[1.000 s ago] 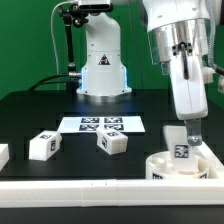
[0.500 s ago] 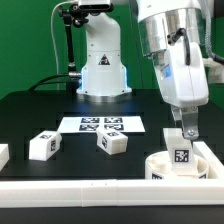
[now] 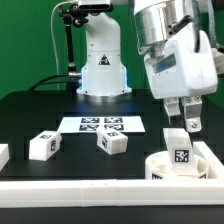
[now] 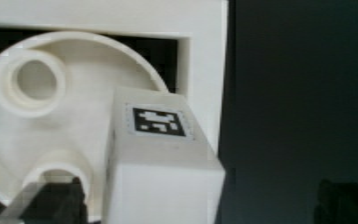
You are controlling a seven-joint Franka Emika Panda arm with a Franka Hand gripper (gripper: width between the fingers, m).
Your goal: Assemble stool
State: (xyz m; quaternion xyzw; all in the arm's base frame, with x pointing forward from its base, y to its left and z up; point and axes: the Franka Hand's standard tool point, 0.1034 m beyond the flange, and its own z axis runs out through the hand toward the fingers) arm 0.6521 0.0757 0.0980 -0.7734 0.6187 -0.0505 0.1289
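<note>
silver metal fingers of the tool (image 3: 183,121) stand spread wide, gripping nothing, just above an upright leg (image 3: 179,150). that leg stands on the round seat (image 3: 160,167), its tag facing the exterior camera; the wrist view shows an open round hole (image 4: 37,78) in the seat beside it. the seat sits at the bench's (image 3: 30,115) near corner on the exterior view's right, by the rim bar (image 3: 90,190). one loose leg (image 3: 42,146) and a second loose leg (image 3: 112,143) lie mid-bench, near the marker board (image 3: 101,125).
</note>
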